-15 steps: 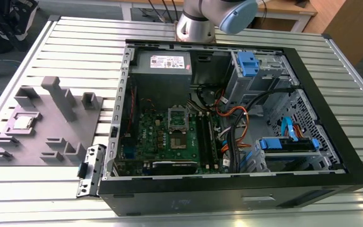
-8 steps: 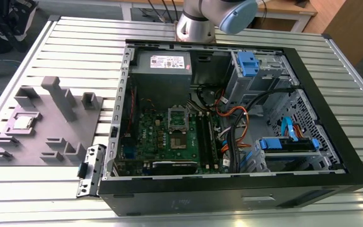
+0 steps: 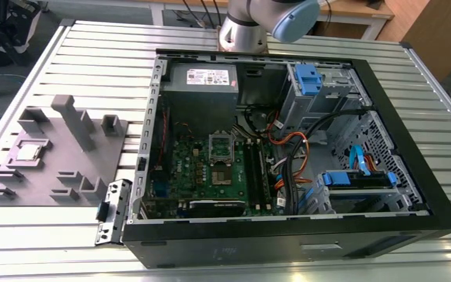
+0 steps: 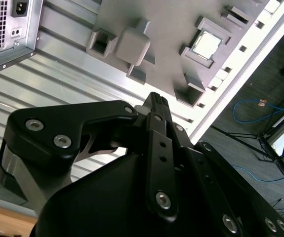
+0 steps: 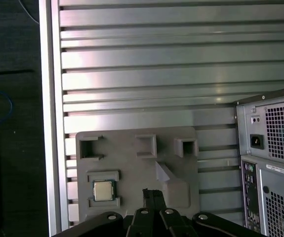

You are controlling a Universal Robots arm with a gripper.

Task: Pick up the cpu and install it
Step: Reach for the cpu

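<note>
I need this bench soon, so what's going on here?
A robot arm is set to install a cpu in an open computer case. Its gripper is shut, holds nothing and is raised above the table, touching nothing. The cpu lies in a pocket of the grey fixture tray beside the case, not yet picked up.

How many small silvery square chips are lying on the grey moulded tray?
1. The small square silvery-topped chip sits in a framed pocket of the grey moulded tray, on the exterior view's left of the open black computer case. None looks hidden.
</note>
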